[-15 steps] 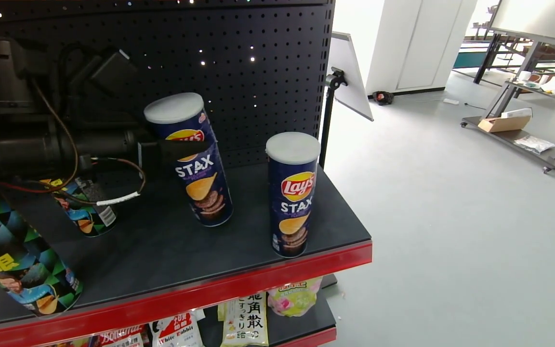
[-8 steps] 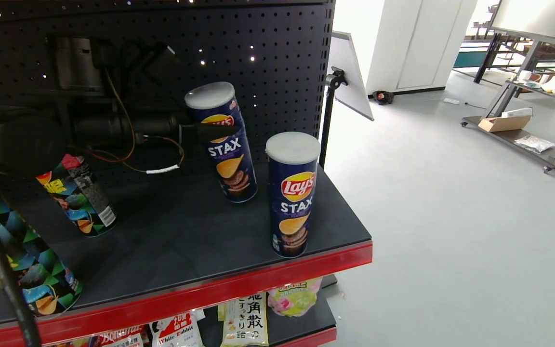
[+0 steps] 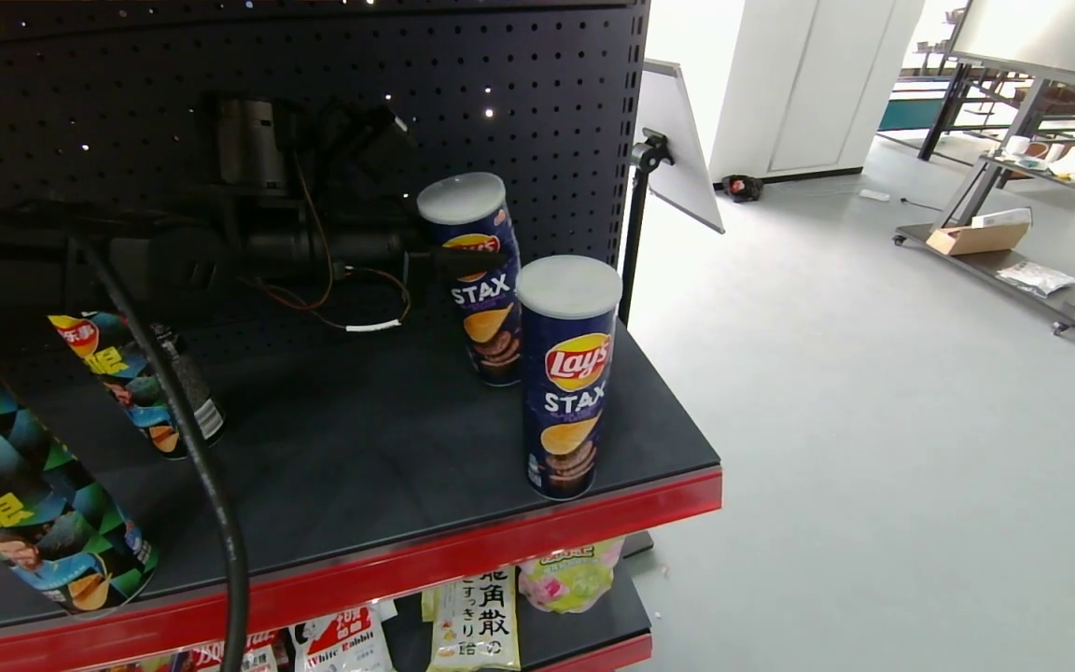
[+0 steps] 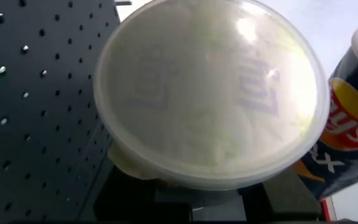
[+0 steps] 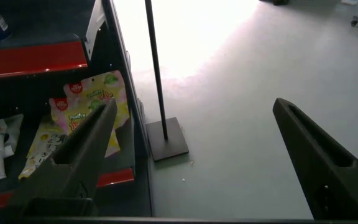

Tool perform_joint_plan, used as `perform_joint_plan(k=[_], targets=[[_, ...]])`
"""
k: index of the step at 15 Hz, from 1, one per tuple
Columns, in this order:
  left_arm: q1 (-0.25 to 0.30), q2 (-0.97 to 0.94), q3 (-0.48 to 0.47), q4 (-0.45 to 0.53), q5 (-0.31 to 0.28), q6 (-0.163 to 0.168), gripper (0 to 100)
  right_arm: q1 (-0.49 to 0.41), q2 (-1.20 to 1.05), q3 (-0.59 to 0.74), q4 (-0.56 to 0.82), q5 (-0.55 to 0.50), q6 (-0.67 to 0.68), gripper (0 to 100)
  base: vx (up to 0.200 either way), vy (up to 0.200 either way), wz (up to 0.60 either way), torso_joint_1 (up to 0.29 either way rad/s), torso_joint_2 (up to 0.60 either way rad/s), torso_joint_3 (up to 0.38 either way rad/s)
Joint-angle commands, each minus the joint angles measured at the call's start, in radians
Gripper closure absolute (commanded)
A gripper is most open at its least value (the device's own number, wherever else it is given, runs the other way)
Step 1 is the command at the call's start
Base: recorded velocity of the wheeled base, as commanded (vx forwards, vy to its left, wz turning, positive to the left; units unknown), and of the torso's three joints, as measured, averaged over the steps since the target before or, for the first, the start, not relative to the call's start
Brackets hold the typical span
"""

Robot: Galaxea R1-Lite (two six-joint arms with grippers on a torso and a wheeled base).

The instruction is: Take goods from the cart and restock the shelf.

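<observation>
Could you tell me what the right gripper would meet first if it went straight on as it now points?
Probably the bare grey floor, just beside the stand's flat base. The open right gripper has nothing nearer between its fingers, though depth is unclear.

A black shelf with a red front edge is backed by pegboard. From the shelf's centre, a blue chip can is seen at 4 o'clock, a second blue can just behind it at 2 o'clock, one green-patterned can at 9 o'clock and another patterned can at 8 o'clock.
</observation>
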Motion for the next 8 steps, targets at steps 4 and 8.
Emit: perform_joint_plan(k=[4,8], targets=[[-0.014,0.04,-0.036,-0.001,0.0,0.007,100,0.001,0.001,0.0,0.0,0.0,0.0,0,0.0,0.0,0.0,0.0,0.0,0.0],[-0.014,0.04,-0.033,0.001,0.0,0.038,100,0.001,0.001,0.0,0.0,0.0,0.0,0,0.0,0.0,0.0,0.0,0.0,0.0]])
